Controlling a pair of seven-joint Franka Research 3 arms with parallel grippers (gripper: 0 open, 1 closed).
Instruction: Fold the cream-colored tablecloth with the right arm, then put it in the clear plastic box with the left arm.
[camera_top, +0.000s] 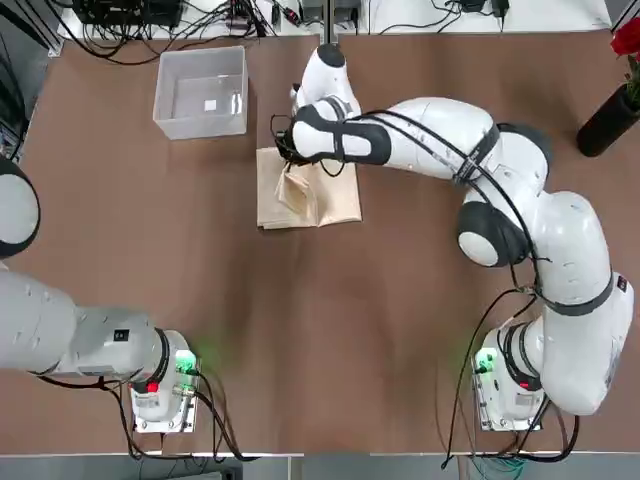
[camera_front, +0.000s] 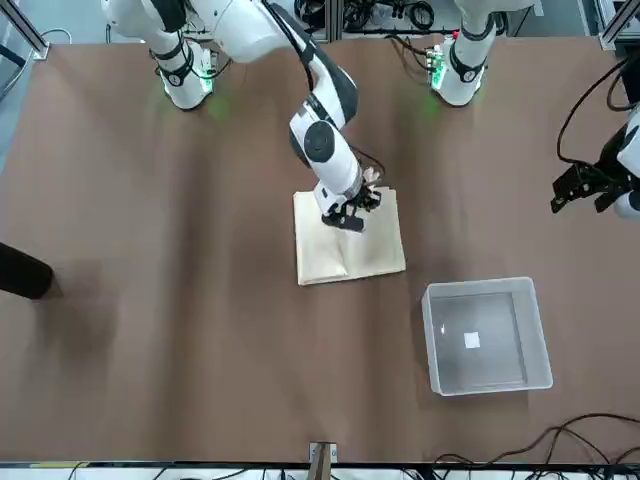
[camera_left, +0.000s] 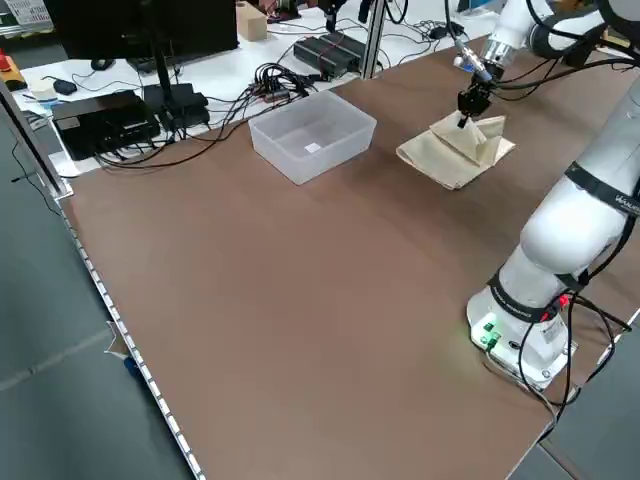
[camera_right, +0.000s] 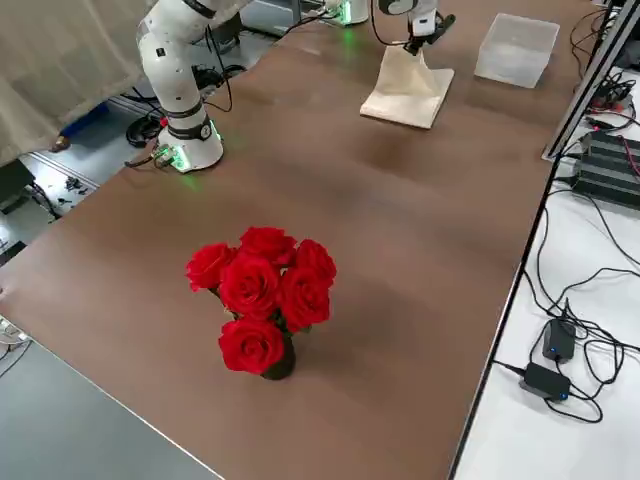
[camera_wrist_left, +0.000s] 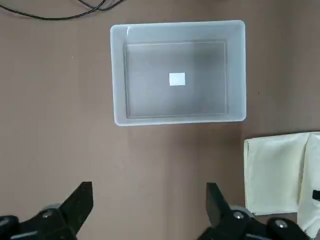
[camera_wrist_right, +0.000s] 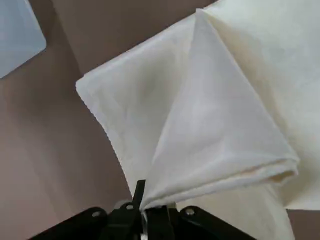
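While outstretched, right arm (camera_top: 430, 128) over tablecloth (camera_top: 341, 198)

The box (camera_top: 183, 88) is open from above, its walls barring a low sideways entry; bare table (camera_top: 300, 330) leaves a narrow lane between it and the cloth (camera_top: 340, 207). The right arm (camera_top: 440, 130) hangs across the cloth's far part, leaving the near edge approachable
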